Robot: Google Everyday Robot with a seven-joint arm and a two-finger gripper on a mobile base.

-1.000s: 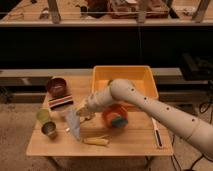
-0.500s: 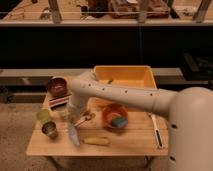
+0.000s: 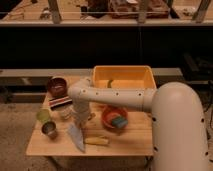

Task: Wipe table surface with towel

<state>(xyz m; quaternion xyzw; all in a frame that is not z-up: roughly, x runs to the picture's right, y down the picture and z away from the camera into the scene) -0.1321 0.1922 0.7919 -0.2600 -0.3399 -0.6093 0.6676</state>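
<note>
A pale grey towel hangs down onto the front left part of the wooden table. My gripper is right above it, at the end of the white arm that reaches in from the right and bends down. The gripper is shut on the towel's top end. The towel's lower tip touches the table between the metal cup and a yellow object.
A yellow bin stands at the back. An orange bowl holds a blue sponge. On the left are a brown bowl, a striped item, a white cup and a green cup.
The arm has swung left, and the gripper has lowered the towel in about the same place.
</note>
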